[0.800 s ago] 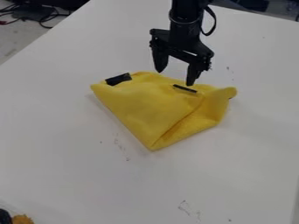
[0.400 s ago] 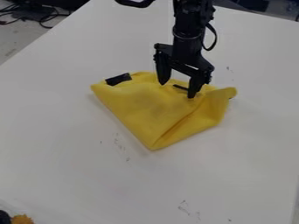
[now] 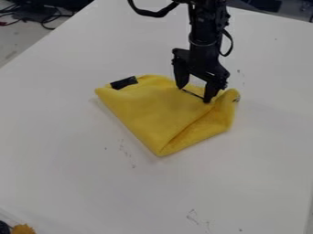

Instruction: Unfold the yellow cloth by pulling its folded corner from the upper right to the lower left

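The black gripper [image 3: 194, 94] stands open over the upper right part of a yellow cloth [image 3: 149, 109], its two fingertips apart and down at the fabric. Between the tips runs a thin dark strip [image 3: 193, 94] on the cloth. The cloth lies folded, with one corner pointing toward the camera and a fold running up its right side. Its right corner bunches up just beside the right finger. A black patch [image 3: 124, 82] marks the cloth's upper left corner.
The white table [image 3: 73, 151] extends around the cloth. An orange fuzzy item [image 3: 23, 229] and a dark object sit at the bottom left corner. Cables [image 3: 45, 18] lie on the floor beyond the table's upper left edge.
The gripper has come down onto the cloth and shifted right, its fingers now a little closer together. The cloth's right corner has drawn inward and curled up.
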Motion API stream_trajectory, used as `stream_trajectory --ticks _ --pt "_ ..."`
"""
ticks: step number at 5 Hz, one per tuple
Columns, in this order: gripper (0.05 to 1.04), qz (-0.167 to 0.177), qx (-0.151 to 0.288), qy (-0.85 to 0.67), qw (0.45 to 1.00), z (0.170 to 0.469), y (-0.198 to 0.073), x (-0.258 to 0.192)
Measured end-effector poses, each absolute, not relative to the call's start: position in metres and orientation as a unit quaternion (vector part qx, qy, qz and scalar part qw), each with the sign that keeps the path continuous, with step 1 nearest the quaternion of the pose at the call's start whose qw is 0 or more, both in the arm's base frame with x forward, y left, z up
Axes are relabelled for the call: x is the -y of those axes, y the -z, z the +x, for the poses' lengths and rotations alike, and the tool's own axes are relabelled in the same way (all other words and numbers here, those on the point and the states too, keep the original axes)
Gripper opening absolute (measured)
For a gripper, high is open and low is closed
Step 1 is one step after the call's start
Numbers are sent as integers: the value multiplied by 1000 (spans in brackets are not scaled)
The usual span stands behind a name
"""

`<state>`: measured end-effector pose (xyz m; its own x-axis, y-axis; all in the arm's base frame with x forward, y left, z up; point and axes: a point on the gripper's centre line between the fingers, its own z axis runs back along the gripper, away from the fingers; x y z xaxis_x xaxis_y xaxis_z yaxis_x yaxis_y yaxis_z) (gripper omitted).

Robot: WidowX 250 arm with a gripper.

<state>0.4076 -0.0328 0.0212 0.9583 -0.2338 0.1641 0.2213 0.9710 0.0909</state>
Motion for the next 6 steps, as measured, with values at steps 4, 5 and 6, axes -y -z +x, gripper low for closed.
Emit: stream_trajectory --ticks 4,5,6 --pt "777 4 88 95 992 410 -10 30" --pt "740 3 91 101 991 412 -10 30" --pt "733 11 84 109 990 414 -11 28"
